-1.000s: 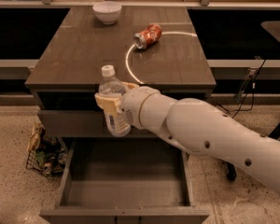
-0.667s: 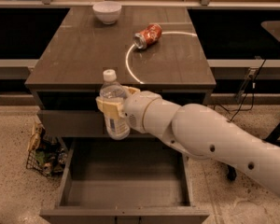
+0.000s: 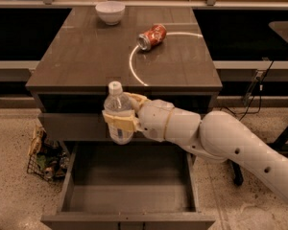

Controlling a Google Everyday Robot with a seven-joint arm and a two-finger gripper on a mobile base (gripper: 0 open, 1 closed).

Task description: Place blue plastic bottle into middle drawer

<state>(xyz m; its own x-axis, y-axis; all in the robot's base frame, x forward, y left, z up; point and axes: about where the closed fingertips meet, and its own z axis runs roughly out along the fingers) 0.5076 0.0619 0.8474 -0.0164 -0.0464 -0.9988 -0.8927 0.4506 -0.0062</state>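
Note:
My gripper is shut on the blue plastic bottle, a clear bottle with a white cap, held upright in front of the cabinet's front edge. It hangs above the back left part of the open middle drawer, a wide grey box with a flat bare floor pulled out toward the camera. My white arm reaches in from the right.
A red soda can lies on its side on the dark countertop beside a white arc. A white bowl stands at the back. A wire basket of clutter sits on the floor at the left.
The bottle and gripper have moved slightly right and down, staying over the open drawer. The drawer, can and bowl have not moved.

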